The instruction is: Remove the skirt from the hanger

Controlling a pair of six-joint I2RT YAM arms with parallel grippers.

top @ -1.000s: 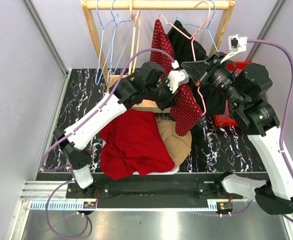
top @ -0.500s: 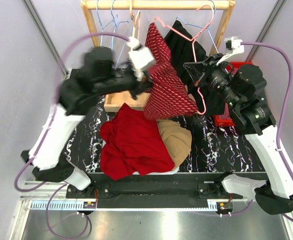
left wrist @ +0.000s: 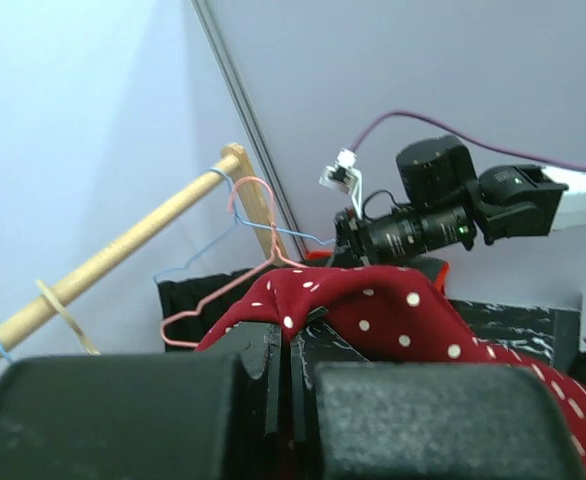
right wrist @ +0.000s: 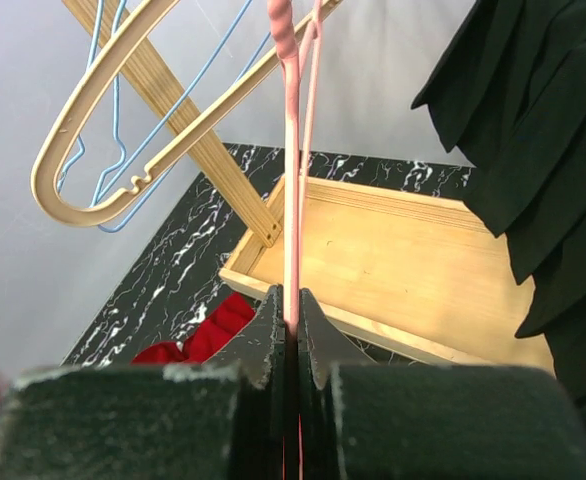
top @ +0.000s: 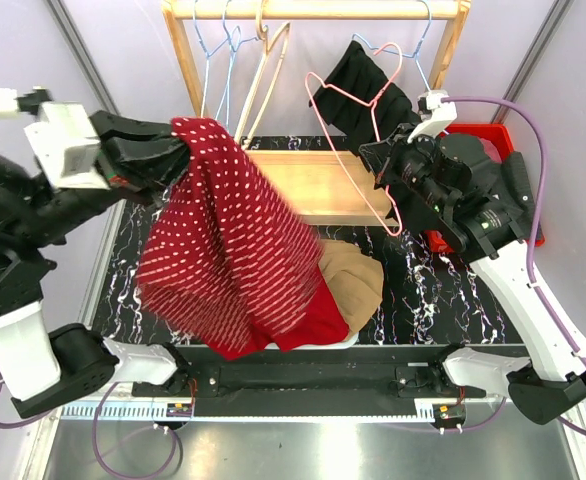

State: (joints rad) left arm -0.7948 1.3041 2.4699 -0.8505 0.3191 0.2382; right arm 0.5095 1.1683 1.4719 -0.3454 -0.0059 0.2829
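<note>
Skirt (top: 228, 250), red with white dots, is up in the air on the left side of the cell and off its hanger. One bunched edge is pinched in the left gripper (top: 168, 155), whose jaws are pressed almost together on the cloth. From there the fabric fans down and to the right, and its blurred lower part hangs in front of the heap of clothes on the table (top: 433, 290). From where I stand it is well apart from the pink wire hanger (right wrist: 291, 120), which is bare. The right gripper (right wrist: 285, 310) has that hanger nipped tight between its fingers on one thin run of wire and holds it up over the wooden tray (top: 313, 185). The hanger's hook end is up beside the black garment (top: 358, 80), which hangs at the back right.

Under the skirt's hem lies a red cloth (top: 318, 315), with a tan cloth (top: 353, 275) just beside it on the right. Along the wooden rail (top: 313, 10) at the back hang blue wire hangers (top: 213, 60) and a pale wooden hanger (top: 263, 70). A red bin (top: 483, 135) sits behind the right arm.
</note>
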